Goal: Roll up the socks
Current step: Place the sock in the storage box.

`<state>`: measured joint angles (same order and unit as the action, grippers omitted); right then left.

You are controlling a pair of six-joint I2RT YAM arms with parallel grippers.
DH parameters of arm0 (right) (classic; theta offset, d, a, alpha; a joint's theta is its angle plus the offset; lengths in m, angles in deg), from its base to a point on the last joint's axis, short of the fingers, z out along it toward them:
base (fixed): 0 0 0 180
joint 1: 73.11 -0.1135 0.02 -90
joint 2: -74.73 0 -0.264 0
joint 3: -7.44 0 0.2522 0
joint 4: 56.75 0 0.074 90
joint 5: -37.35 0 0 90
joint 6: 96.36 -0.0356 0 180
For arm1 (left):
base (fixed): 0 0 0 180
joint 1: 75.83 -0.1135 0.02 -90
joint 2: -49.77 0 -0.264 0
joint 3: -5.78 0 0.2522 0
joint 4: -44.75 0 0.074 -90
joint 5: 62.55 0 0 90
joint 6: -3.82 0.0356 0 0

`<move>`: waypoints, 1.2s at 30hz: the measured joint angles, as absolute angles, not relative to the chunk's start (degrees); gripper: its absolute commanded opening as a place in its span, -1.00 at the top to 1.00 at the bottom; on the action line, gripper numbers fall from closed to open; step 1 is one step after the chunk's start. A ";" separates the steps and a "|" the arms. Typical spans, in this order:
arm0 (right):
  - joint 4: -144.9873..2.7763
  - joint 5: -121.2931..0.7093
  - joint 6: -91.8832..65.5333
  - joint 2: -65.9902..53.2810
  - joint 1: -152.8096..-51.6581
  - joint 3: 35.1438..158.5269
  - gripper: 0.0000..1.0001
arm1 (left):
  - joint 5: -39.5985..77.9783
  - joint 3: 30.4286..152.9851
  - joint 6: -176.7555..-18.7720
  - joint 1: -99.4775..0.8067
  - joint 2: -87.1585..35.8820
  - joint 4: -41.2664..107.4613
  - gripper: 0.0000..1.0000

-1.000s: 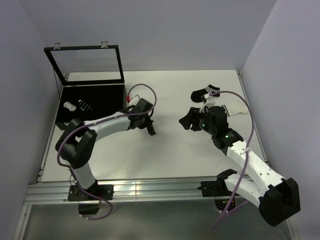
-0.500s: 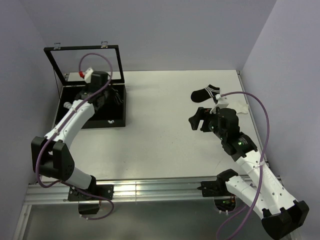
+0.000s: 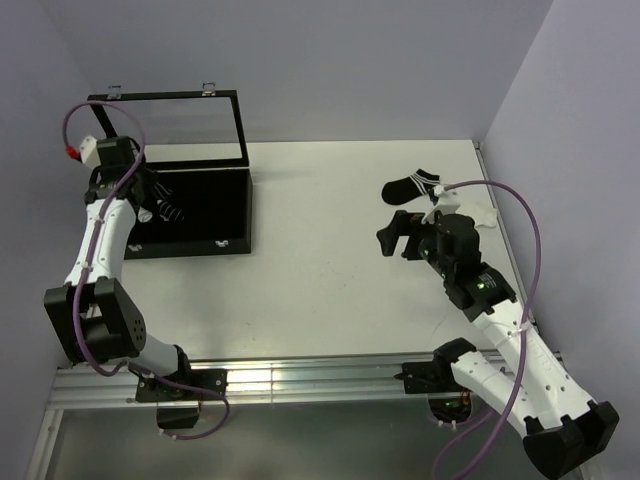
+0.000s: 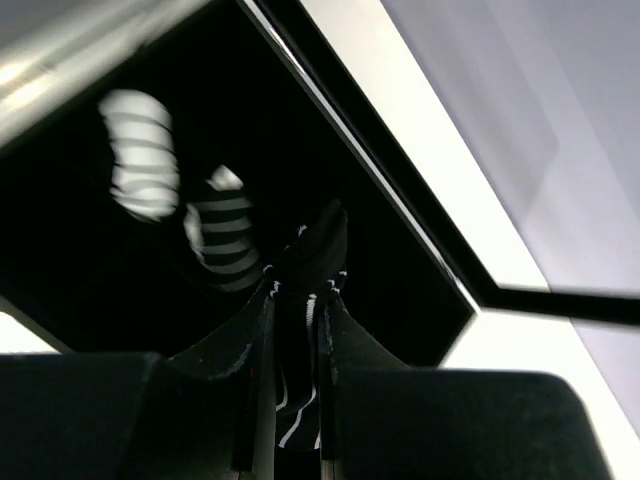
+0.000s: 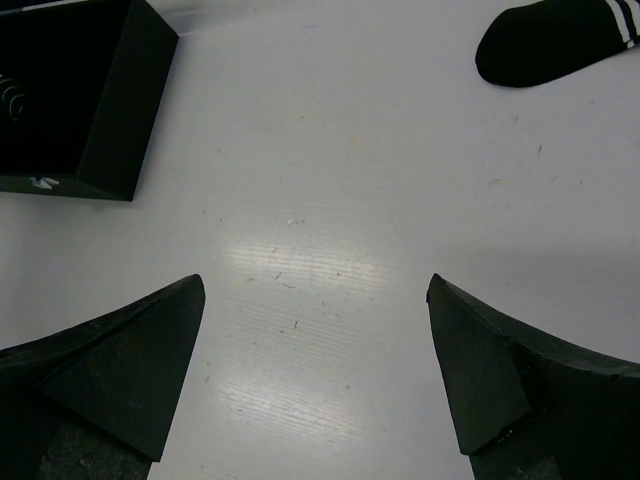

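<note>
Your left arm stretches out, left tool (image 4: 298,295) clamped on a striped sock (image 4: 322,240) above the box (image 3: 190,248); it has moved further left. Right tool (image 5: 315,285) gapes wider now, black sock (image 5: 550,40) ahead-right of it.

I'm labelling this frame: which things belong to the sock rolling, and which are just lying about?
Job: rolled black striped sock, held in left gripper; white striped bundle; black striped bundle; flat black white-striped sock; flat white sock; open right gripper.
Lying about: black glass-lidded box; white table.
</note>
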<state>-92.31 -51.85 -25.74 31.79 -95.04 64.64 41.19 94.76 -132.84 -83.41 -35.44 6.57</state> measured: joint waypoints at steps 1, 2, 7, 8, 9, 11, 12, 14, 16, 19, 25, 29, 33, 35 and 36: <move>-91.96 -51.98 -25.74 31.50 -95.04 64.77 -1.00 | 40.90 94.69 -132.49 -84.83 -35.44 6.92 1.00; -91.48 -52.07 -25.74 31.24 -95.02 64.82 -1.00 | 40.71 94.45 -132.25 -86.21 -35.44 7.44 0.99; -89.80 -52.25 -25.69 30.45 -95.02 65.14 -1.00 | 40.25 90.74 -130.91 -91.21 -35.44 9.34 0.99; -89.49 -52.27 -25.63 30.26 -95.02 65.14 -1.00 | 40.40 89.47 -130.65 -91.95 -35.42 9.76 0.99; -89.21 -52.27 -25.50 30.04 -95.02 65.14 -1.00 | 40.42 88.18 -130.35 -92.63 -35.42 10.18 0.99; -88.79 -52.27 -25.26 29.58 -95.02 65.14 -1.00 | 40.47 85.51 -130.04 -93.86 -35.42 10.72 0.99; -88.60 -52.27 -25.10 29.34 -95.02 65.14 -1.00 | 40.69 84.38 -129.82 -94.40 -35.42 11.07 0.99; -88.23 -52.27 -24.86 29.12 -95.02 65.14 -1.00 | 40.93 82.80 -129.28 -95.50 -35.44 11.22 0.99; -87.94 -52.27 -24.71 29.14 -95.02 65.14 -1.00 | 41.69 81.73 -128.66 -96.39 -35.44 12.30 0.99; -87.81 -52.25 -24.47 29.25 -95.02 65.12 -1.00 | 42.74 81.47 -128.40 -97.29 -36.01 13.85 0.99; -87.79 -52.07 -23.90 29.27 -95.02 65.12 -1.00 | 44.53 81.21 -128.42 -97.57 -39.40 17.63 0.99; -87.79 -51.96 -23.22 29.19 -95.02 65.12 -1.00 | 45.36 81.01 -128.40 -97.57 -41.95 18.61 0.99; -87.68 -51.87 -22.96 28.66 -95.02 65.12 -0.99 | 45.45 81.01 -128.42 -97.57 -43.81 19.73 0.99; -87.68 -51.81 -22.90 28.31 -95.02 65.12 -1.00 | 45.56 80.88 -128.40 -97.57 -44.45 20.43 0.99; -87.68 -51.79 -22.79 28.14 -95.02 65.12 -1.00 | 45.58 80.84 -128.42 -97.57 -44.67 20.71 0.99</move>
